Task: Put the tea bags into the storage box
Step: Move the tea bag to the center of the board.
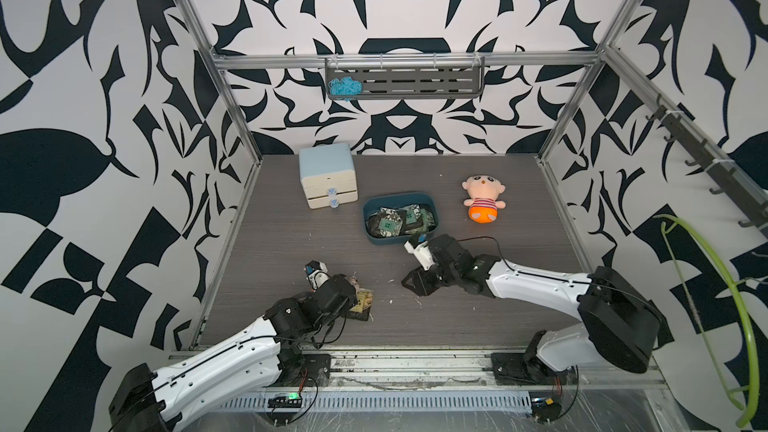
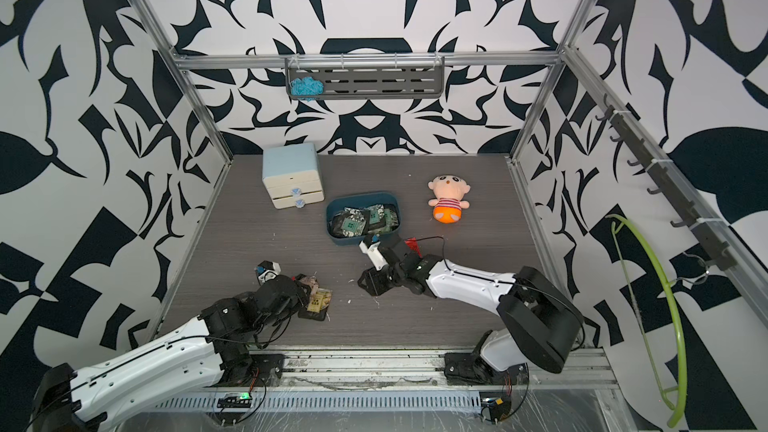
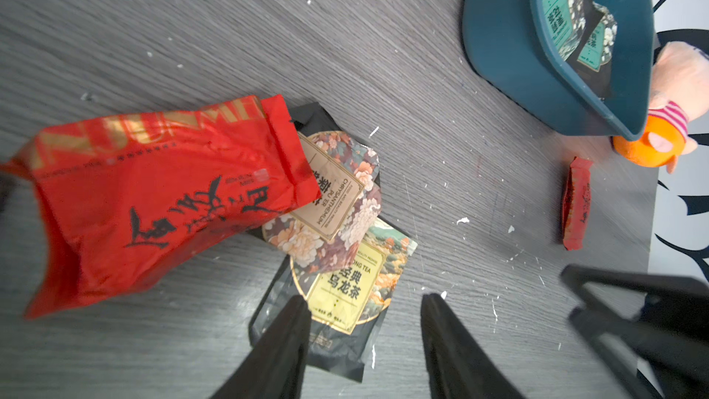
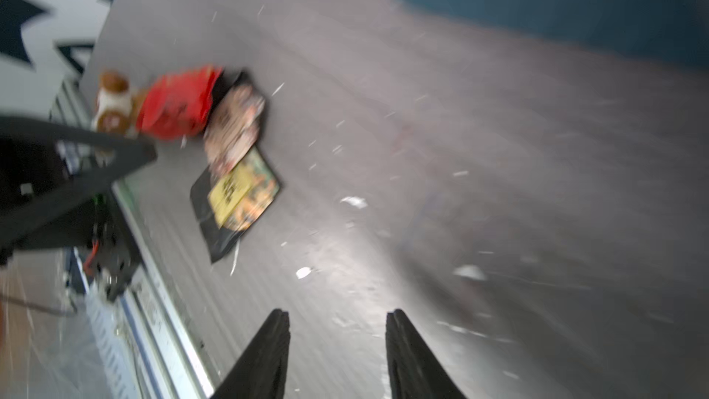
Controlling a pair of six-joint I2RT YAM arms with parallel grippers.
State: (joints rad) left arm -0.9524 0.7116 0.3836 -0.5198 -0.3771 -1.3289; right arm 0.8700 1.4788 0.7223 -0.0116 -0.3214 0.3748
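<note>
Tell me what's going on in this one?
Two robot arms are clearing tea bags into the teal storage box, which already holds several. The left tool hangs open over a pile of three on the table: a red sachet, a floral one and a yellow-labelled one. The right tool, open and empty, is in front of the box. Another red sachet lies loose beside the box.
</note>
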